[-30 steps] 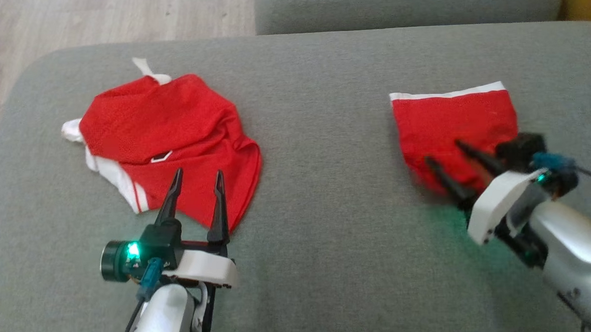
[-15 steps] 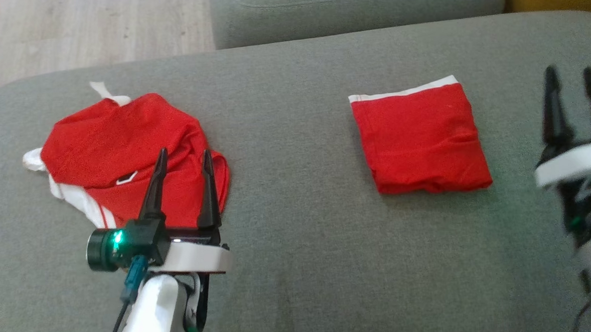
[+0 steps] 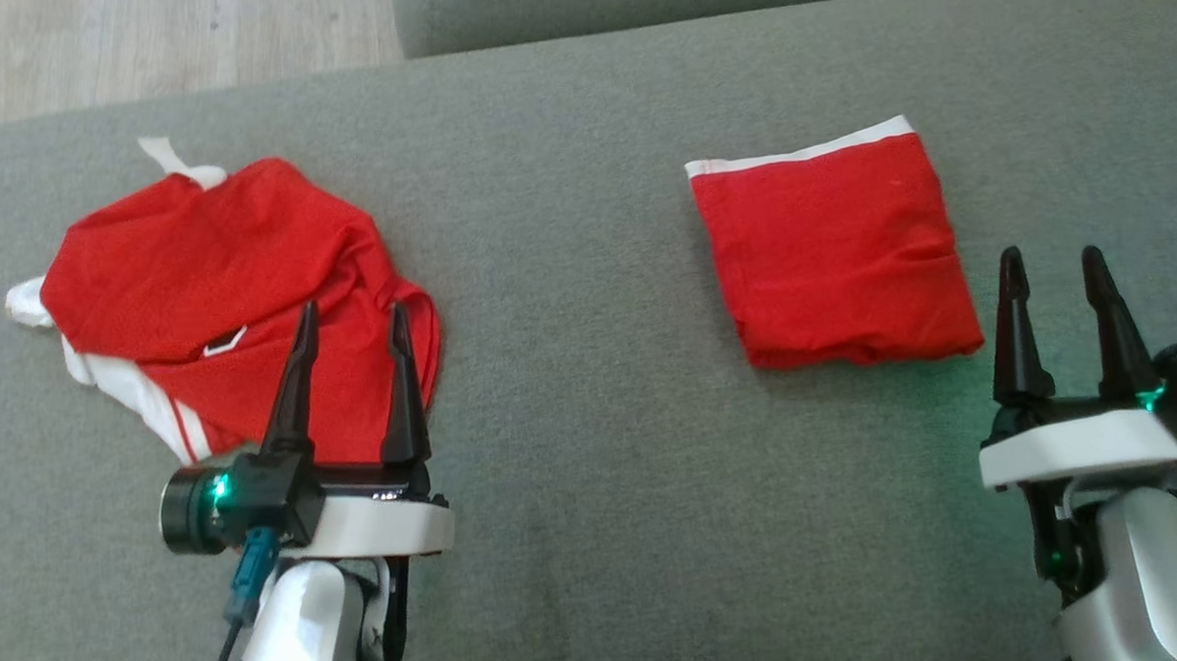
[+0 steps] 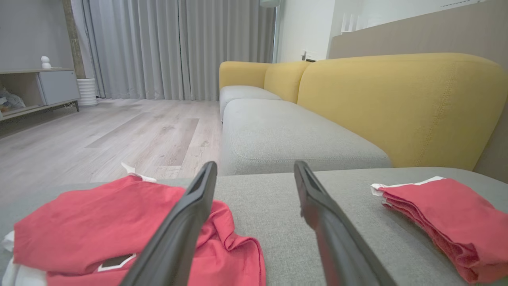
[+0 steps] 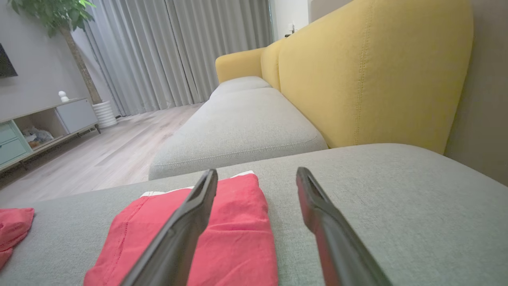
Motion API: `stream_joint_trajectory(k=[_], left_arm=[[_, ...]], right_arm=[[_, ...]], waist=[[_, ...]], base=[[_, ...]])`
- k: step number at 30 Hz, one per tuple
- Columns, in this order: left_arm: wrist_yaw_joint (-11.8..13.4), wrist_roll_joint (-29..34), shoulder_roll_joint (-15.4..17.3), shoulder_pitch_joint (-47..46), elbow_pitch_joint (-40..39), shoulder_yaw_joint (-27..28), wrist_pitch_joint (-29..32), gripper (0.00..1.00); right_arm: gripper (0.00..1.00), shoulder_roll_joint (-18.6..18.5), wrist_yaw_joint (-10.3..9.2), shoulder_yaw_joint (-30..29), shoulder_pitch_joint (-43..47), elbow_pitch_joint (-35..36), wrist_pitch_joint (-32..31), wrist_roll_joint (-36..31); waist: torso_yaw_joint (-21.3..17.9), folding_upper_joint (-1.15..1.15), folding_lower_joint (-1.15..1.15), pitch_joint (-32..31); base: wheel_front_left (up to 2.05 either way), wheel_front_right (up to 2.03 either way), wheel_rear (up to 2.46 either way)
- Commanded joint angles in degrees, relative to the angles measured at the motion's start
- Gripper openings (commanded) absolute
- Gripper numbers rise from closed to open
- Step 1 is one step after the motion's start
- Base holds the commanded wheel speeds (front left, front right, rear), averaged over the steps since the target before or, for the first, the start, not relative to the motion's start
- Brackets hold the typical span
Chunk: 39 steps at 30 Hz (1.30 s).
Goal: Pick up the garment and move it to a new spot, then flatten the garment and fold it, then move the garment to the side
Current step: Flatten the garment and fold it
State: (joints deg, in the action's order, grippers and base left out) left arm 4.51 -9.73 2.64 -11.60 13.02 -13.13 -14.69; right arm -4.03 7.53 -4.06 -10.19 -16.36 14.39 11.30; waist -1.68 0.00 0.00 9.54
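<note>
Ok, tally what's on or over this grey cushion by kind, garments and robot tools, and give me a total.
Garments: 2, the crumpled garment and the folded garment, both red.
Tools: 2, the left tool and the right tool, both open.
Total: 4

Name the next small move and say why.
Probably move the right gripper onto the folded red garment: the left gripper's open fingers hover over the crumpled one, while the folded red garment lies flat, apart from the open right gripper.

On the cushion (image 3: 595, 489), folded garment (image 3: 833, 250) lies R, crumpled garment (image 3: 219, 277) L, well apart.
</note>
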Motion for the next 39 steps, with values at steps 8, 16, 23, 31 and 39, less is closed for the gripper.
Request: stream_joint_trajectory(k=[8, 16, 23, 31, 39], left_arm=[[-0.1, -0.3, 0.2, -5.0, -2.7, -0.1, -0.3, 1.0], [0.5, -1.3, 0.2, -7.9, -3.9, -2.5, -0.3, 1.0], [0.8, -1.6, 0.2, -9.2, -3.0, -3.9, -0.3, 1.0], [1.2, -1.6, 0.2, -8.3, -2.4, -3.9, -0.3, 1.0], [1.2, -1.6, 0.2, -7.8, -1.9, -4.2, -0.3, 1.0]], right_arm=[[0.0, -0.8, -0.04, 2.2, -10.7, -0.8, -0.5, -0.6], [0.0, -3.0, -0.04, -1.2, -23.1, -15.6, -5.4, -4.4], [0.0, -2.9, -0.04, -4.4, -28.7, -29.2, -3.4, -10.2], [0.0, 0.6, -0.04, 1.8, -29.6, -30.8, 0.4, -8.8], [0.0, 1.1, -0.04, 9.8, -28.1, -36.9, 0.6, -4.6]], waist=[[4.4, 0.0, 0.0, 6.6], [8.5, 0.0, 0.0, 12.5], [9.9, 0.0, 0.0, 12.6], [9.1, 0.0, 0.0, 9.7], [8.6, 0.0, 0.0, 8.4]], base=[[0.0, 0.0, 0.0], [0.0, 0.0, 0.0], [0.0, 0.0, 0.0], [0.0, 0.0, 0.0], [0.0, 0.0, 0.0]])
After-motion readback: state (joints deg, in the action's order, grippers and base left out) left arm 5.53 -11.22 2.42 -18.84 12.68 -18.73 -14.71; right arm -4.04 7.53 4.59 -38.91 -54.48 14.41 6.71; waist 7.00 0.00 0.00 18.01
